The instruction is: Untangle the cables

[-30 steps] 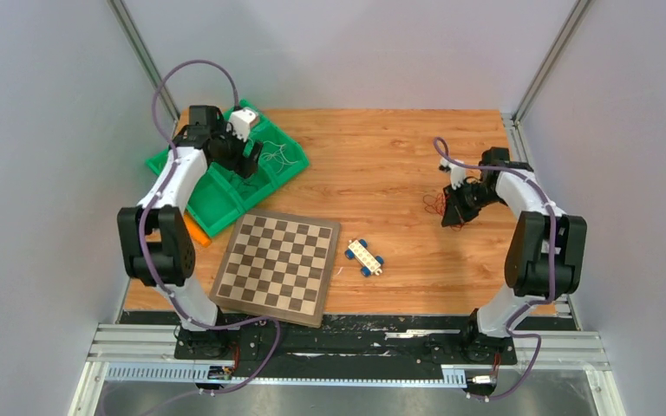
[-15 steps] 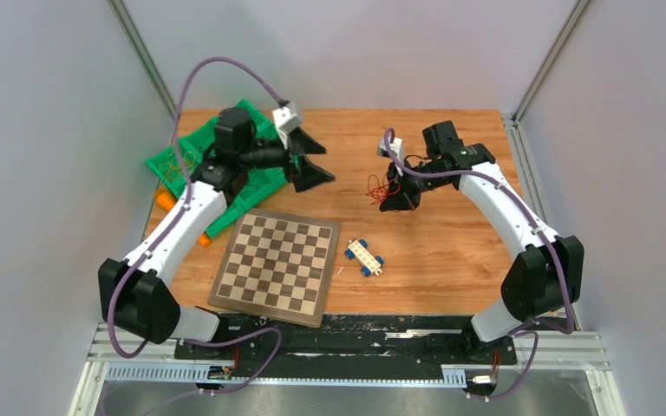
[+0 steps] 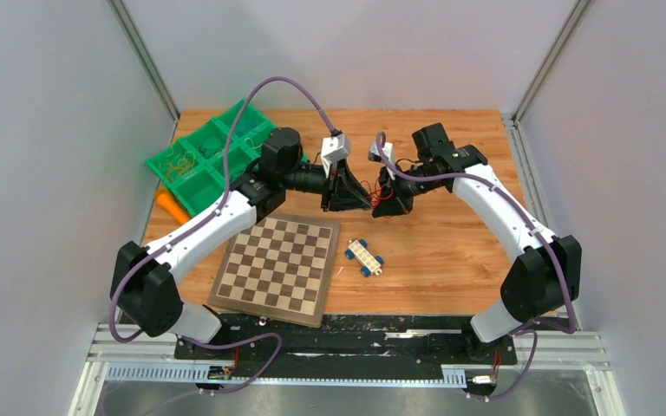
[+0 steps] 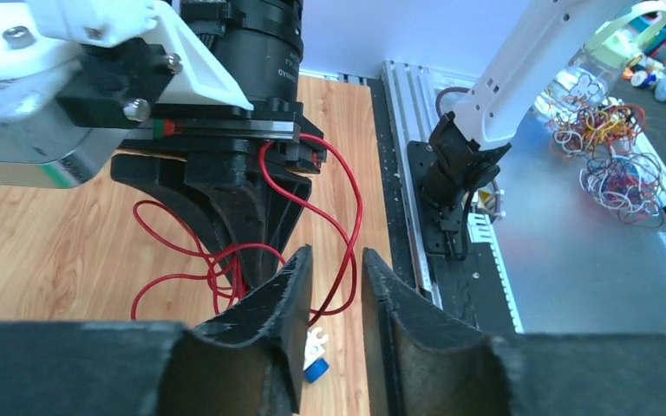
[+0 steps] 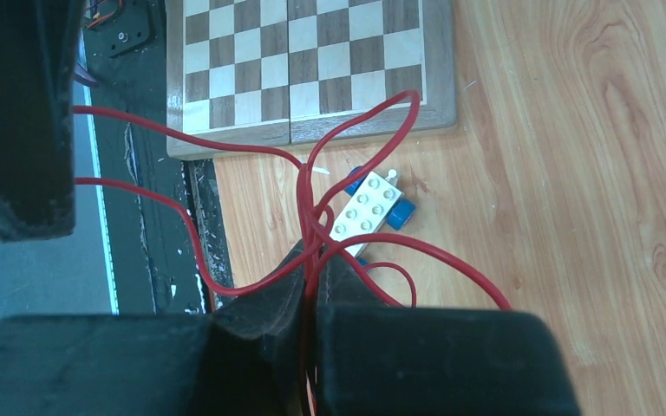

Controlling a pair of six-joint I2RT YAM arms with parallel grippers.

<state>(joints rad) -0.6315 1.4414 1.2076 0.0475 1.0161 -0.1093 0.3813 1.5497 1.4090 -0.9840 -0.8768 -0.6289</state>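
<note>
The left gripper (image 3: 357, 198) has swung off the green tray (image 3: 153, 165) to mid-table, its jaws narrowed from wide. The right gripper (image 3: 388, 203) has carried the red cable (image 3: 381, 194) in from the right; the two tips now nearly meet.

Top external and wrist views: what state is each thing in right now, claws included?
right claw: shut on the red cable.
red cable: tangled, hanging off the table.
left claw: open, fingers apart at a cable loop.
chessboard: flat on the table, no pieces.
toy car: upright on the table, untouched.
green tray: on the table, thin wires in some compartments.
</note>
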